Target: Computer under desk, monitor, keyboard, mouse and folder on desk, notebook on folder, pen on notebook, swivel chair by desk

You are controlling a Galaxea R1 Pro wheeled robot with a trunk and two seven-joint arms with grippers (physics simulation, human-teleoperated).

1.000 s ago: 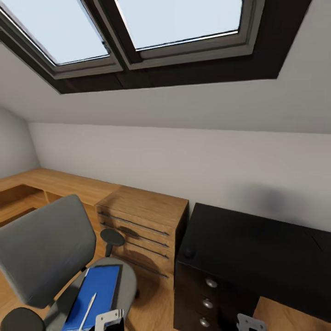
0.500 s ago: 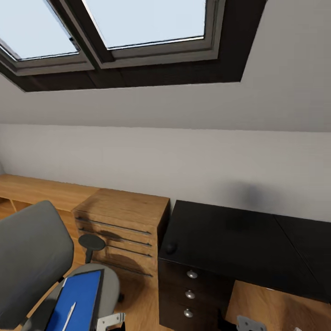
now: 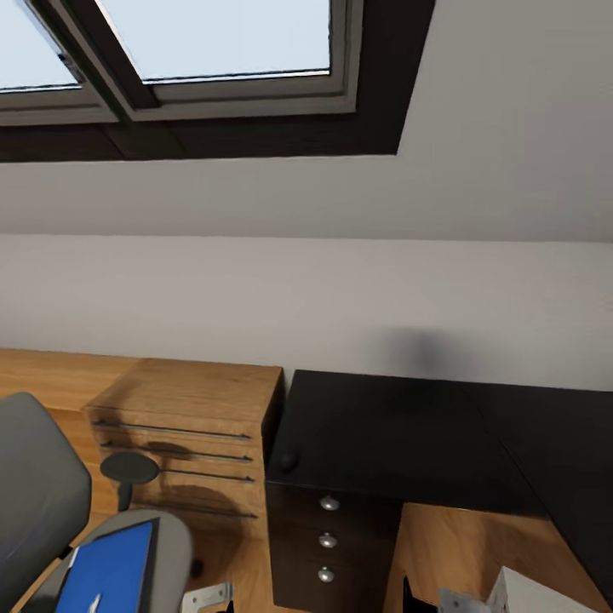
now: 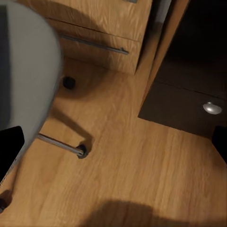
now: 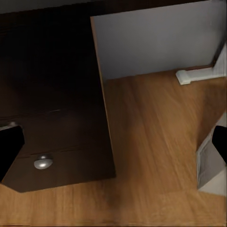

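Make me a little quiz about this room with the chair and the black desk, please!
1. True or false: the blue folder lies on the swivel chair seat.
2. How many round silver knobs show on the desk drawers in the head view?
A) one B) three C) five
3. Fill in: the small dark round thing sits on the desk's ____ corner, nearest the wooden cabinet.

Key: 1 true; 2 B; 3 front left.
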